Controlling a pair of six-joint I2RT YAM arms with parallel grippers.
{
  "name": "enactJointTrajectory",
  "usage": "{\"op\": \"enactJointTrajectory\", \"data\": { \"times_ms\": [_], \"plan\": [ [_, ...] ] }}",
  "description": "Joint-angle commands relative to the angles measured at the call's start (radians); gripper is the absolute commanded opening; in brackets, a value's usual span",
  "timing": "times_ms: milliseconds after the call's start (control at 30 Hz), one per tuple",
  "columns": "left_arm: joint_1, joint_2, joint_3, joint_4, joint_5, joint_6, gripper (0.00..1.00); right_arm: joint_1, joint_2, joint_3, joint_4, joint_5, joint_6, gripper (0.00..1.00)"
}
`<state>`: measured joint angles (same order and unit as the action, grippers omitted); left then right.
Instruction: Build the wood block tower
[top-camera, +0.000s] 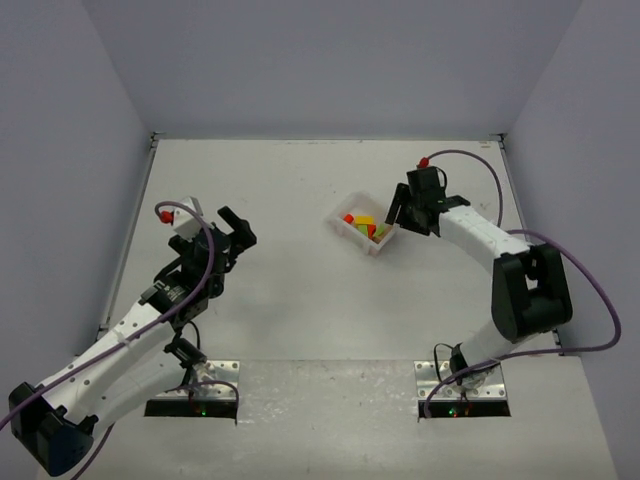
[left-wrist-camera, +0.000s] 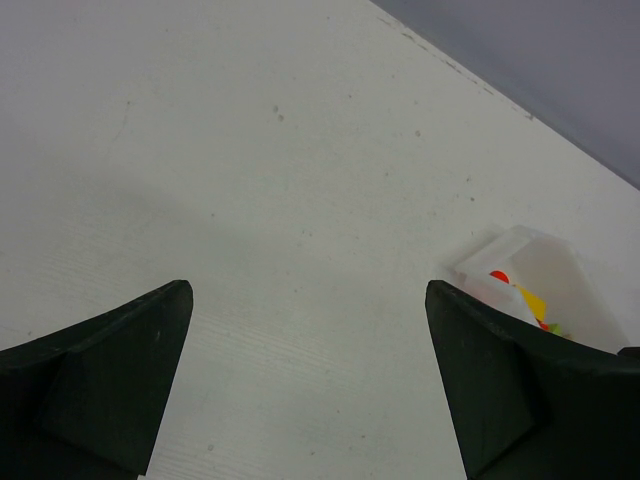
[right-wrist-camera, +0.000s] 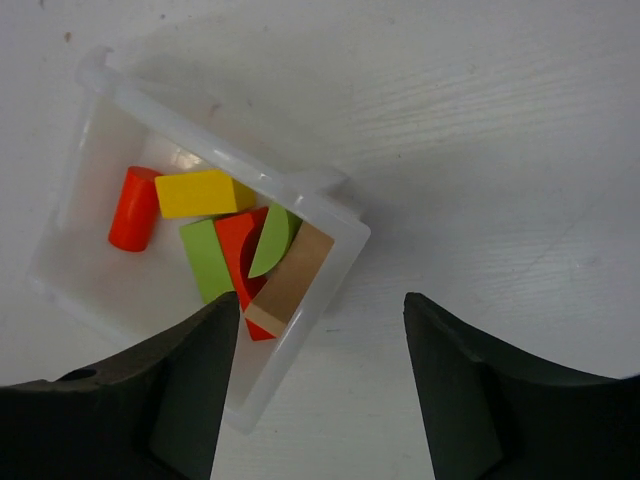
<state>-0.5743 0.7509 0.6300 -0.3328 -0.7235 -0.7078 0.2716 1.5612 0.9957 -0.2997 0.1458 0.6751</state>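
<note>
No tower stands. The wooden blocks lie loose in a white plastic tray (top-camera: 378, 246) at mid-table. In the right wrist view the tray (right-wrist-camera: 330, 185) holds an orange-red cylinder (right-wrist-camera: 134, 208), a yellow block (right-wrist-camera: 204, 192), a green block (right-wrist-camera: 203, 262), a red block (right-wrist-camera: 236, 245), a green half-round (right-wrist-camera: 272, 238) and a tan block (right-wrist-camera: 292, 275). My right gripper (right-wrist-camera: 320, 305) is open and empty, above the tray's near corner, its left finger over the tray. It shows in the top view (top-camera: 408, 222) just right of the tray. My left gripper (left-wrist-camera: 308, 290) is open and empty over bare table, far left of the tray (left-wrist-camera: 545, 262).
Grey walls close the table on the left, back and right. The table's far edge (left-wrist-camera: 480, 85) runs close behind the tray in the left wrist view. Purple cables loop off both arms. Both arm bases sit at the near edge.
</note>
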Motion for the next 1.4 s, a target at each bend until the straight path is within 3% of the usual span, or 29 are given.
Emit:
{"op": "enactJointTrajectory", "data": {
  "times_ms": [0,200,300,467,833,1000,1100,1367],
  "plan": [
    [0.005,-0.018,-0.009,0.043,-0.018,0.007,1.00,0.044,0.105,0.087,-0.017,0.084,0.005,0.55],
    [0.005,-0.001,-0.012,0.054,-0.022,0.010,1.00,0.085,0.166,0.139,-0.072,0.199,-0.017,0.13],
    [0.004,0.010,-0.010,0.059,-0.019,0.009,1.00,0.100,0.137,0.149,-0.086,0.247,-0.037,0.05],
    [0.005,0.038,-0.006,0.072,-0.002,0.023,1.00,0.137,0.066,0.189,-0.114,0.377,-0.127,0.00],
    [0.005,0.080,0.004,0.083,0.030,0.019,1.00,0.239,-0.035,0.203,0.266,0.498,-0.890,0.00],
    [0.005,0.113,0.010,0.058,0.055,0.003,1.00,0.292,0.003,0.225,0.318,0.436,-1.104,0.00],
    [0.005,0.133,-0.007,0.077,0.090,-0.007,1.00,0.326,0.042,0.184,0.518,0.493,-1.325,0.00],
    [0.005,0.164,-0.045,0.078,0.148,-0.027,1.00,0.393,0.147,0.128,0.693,0.516,-1.588,0.00]
  ]
}}
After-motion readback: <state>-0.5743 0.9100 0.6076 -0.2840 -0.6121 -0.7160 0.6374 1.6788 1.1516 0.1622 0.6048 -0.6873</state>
